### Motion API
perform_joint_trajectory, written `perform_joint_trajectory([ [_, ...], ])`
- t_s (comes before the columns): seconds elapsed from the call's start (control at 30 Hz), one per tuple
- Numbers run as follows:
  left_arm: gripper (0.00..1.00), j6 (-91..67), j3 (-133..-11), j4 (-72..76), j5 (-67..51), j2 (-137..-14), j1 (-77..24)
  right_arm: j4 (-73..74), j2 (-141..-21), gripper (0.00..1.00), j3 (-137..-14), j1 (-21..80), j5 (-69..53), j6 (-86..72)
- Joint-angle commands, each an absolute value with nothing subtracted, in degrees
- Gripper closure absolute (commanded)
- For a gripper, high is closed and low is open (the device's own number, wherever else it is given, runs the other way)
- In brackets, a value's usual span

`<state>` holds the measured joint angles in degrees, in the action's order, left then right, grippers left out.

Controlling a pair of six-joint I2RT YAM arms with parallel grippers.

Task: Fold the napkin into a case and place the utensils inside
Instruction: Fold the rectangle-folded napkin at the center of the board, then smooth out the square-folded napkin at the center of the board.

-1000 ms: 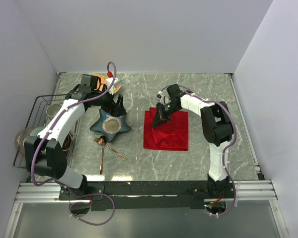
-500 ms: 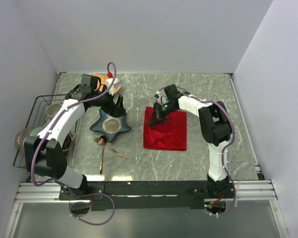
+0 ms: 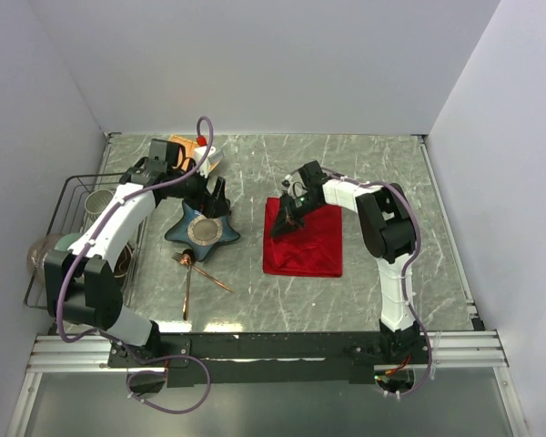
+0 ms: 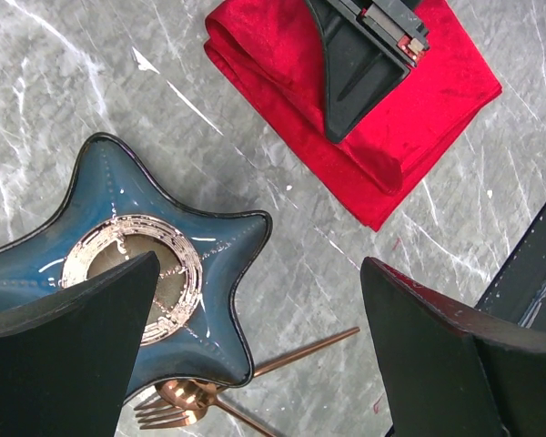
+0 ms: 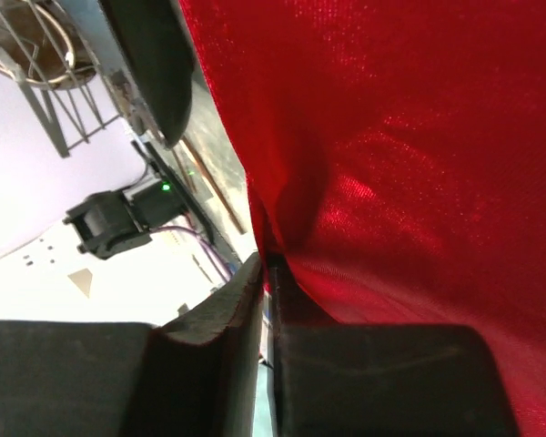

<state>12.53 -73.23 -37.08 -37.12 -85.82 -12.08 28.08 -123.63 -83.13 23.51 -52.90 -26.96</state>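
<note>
At the left edge of the grey marbled worktop (image 3: 255, 168) a black wire rack (image 3: 65, 202) is noted; it plays no part in this step. The left gripper (image 3: 217, 196) is held above the glossy blue star-shaped dish (image 3: 202, 229) with its jaws fully apart and nothing between them, unchanged over the last second. The thin copper-coloured metal utensils (image 3: 198, 270) lie crossed on the worktop just in front of the dish, well apart from the cloth and untouched.

The bright red soft fabric napkin (image 3: 314, 246) is found right of centre, lying as a folded, roughly rectangular pad with a doubled layer visible along its near-left edge in the left wrist view. The right gripper (image 3: 287, 221) has barely moved over the last second, staying at the upper-left part of the cloth. In the right wrist view its fingers (image 5: 218, 309) are seen almost together with a fold of red cloth pinched between them.

It is judged that one layer has been drawn across to narrow the napkin towards a case, and that release of the fold is the step now in hand. The pocket is not yet long and narrow, so further folding is judged necessary before the utensils are collected. A dragged or sprung-back layer on release is the risk to be watched.
</note>
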Motion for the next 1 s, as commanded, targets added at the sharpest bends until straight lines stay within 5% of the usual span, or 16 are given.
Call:
perform_joint_trajectory([
  [0.0, 0.01, 12.6, -72.6, -36.4, -37.4, -82.2, -11.8, 27.8, -122.5, 0.75, -85.3, 24.2, -56.2, -26.6],
  [0.17, 0.01, 13.2, -72.6, -35.2, -39.0, -81.8, -11.8, 37.5, -118.7, 0.52, -88.9, 22.2, -57.2, -18.2],
  [0.6, 0.01, 11.4, -80.5, -25.9, -36.8, -83.8, -16.6, 52.9, -110.3, 0.50, -88.2, 4.0, -49.5, -0.5],
  [0.97, 0.01, -0.9, -70.6, -10.6, -32.5, -75.0, -17.9, 52.7, -100.9, 0.50, -80.2, 7.7, -38.3, 7.1],
])
